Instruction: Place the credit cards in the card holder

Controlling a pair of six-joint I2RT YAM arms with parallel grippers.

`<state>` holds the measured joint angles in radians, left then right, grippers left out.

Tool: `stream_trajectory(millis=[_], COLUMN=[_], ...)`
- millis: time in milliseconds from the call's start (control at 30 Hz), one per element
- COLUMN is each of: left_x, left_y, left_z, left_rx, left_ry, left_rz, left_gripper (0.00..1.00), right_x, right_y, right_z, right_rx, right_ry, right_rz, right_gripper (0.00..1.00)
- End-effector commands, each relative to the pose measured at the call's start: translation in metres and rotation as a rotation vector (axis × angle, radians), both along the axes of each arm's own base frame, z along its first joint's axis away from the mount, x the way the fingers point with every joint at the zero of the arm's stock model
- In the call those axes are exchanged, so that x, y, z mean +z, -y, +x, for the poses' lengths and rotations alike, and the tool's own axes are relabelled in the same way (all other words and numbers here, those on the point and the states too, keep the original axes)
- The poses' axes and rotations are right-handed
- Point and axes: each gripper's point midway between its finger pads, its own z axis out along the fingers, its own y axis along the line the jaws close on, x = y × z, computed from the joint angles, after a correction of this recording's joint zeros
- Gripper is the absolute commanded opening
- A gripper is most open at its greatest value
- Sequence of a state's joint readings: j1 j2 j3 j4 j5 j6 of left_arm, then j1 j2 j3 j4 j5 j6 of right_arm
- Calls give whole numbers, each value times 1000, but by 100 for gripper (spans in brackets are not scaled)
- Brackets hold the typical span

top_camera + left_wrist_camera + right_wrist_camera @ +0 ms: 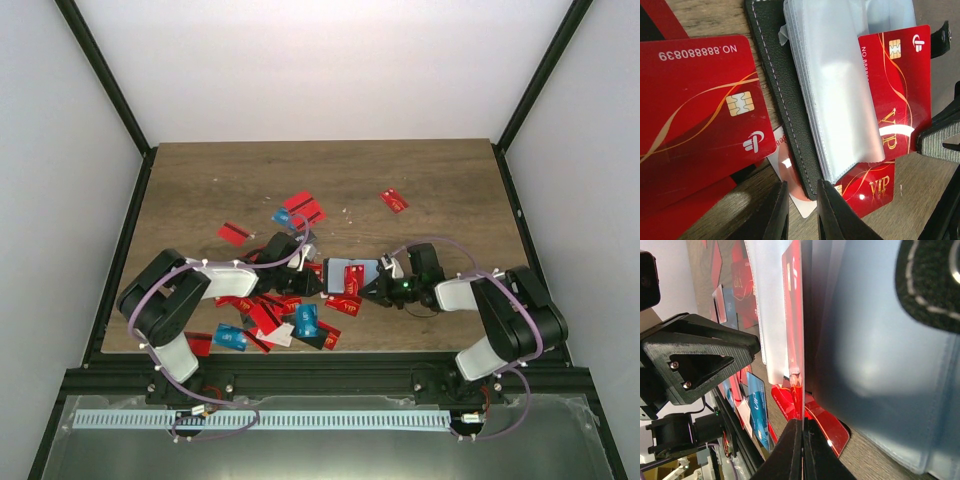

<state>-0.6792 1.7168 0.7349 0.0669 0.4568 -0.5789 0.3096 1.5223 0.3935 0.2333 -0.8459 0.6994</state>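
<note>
The holder (348,272) lies open near the middle of the table (450,190), somewhat toward the front edge, with its clear sleeves (835,90) fanned up. The left gripper (802,189) has its jaws nearly together around 1 corner of the holder's black cover. They don't pinch it yet. The right gripper (800,437) reaches in from the right edge, jaws clamped on the rim of 1 red card (897,100), which is already partly under a sleeve. The other cards (275,318) lie loose, mostly toward the front left corner.

The likeliest fault is the card sliding between 2 sleeves instead of into a pocket, because the sleeves are thin, see-through and packed close. Its leading corner could also catch a sleeve lip, so the card would bow or twist out of such a shallow grip.

The left gripper is at a corner but has no hold yet. A push from the right could swing or drag the holder, more so because it rests partly on loose cards.
</note>
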Motion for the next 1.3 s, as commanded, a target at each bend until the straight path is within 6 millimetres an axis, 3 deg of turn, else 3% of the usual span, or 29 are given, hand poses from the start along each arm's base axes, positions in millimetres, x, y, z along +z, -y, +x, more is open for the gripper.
stream_trajectory(millis=[0,133,400,700,1267], left_x=[5,5,4,4,0], left_y=[7,7,7,10,9], left_z=[7,7,7,7,3], left_rx=[-13,-15,-18,-23,-38], left_ry=[21,24,25,21,9], left_rz=[-24,-23,-20,-31,-31], left_gripper=[19,19,18,18,18], right_x=[7,6,-4,1,-9], right_y=[4,10,22,15,4], right_z=[11,17,4,-5,4], right_rx=[-34,-63,-105,-128,-62], right_ry=[10,-14,-90,-141,-165], right_rz=[5,-24,-90,9,45], right_gripper=[1,1,1,1,1])
